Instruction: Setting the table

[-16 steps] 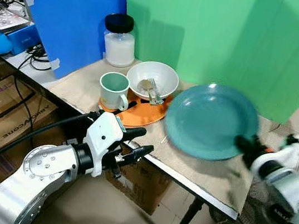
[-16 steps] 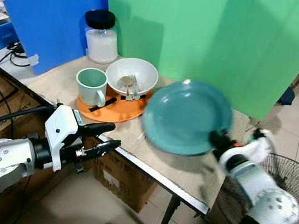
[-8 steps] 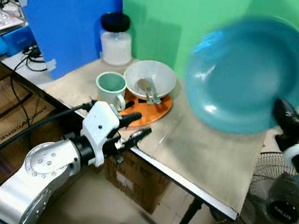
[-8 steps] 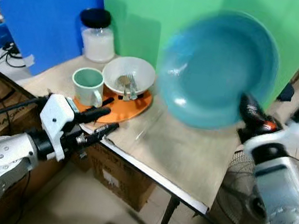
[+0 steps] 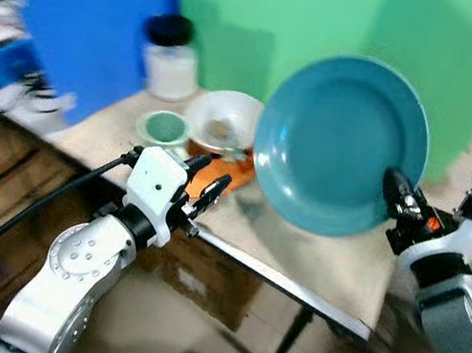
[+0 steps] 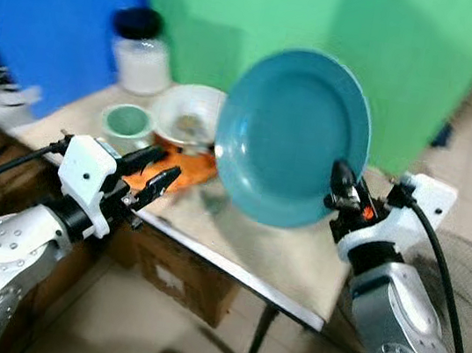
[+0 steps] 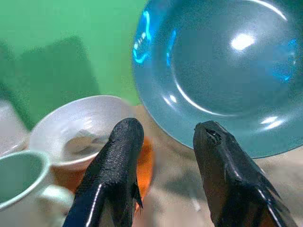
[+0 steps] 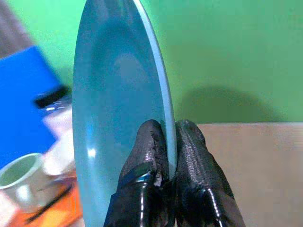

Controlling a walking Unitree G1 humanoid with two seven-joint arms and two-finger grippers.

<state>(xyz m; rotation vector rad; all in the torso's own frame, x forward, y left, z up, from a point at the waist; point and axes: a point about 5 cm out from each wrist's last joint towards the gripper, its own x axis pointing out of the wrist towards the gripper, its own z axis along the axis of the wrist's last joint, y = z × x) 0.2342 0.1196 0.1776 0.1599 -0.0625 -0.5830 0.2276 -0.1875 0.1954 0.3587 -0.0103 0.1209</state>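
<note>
Teal plate (image 5: 340, 143) pinched upright in right gripper (image 8: 168, 142), utensils in white bowl (image 7: 80, 127)

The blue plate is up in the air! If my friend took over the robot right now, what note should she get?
Right gripper: shut on the rim of the teal plate, held tilted in the air above the table.
Left gripper: open, holding nothing, at the table's near edge.
On the table: white bowl on an orange tray, green mug beside it, jar behind.
Done: plate picked up.
Left: set the plate down, probably on the bare part of the table.
</note>
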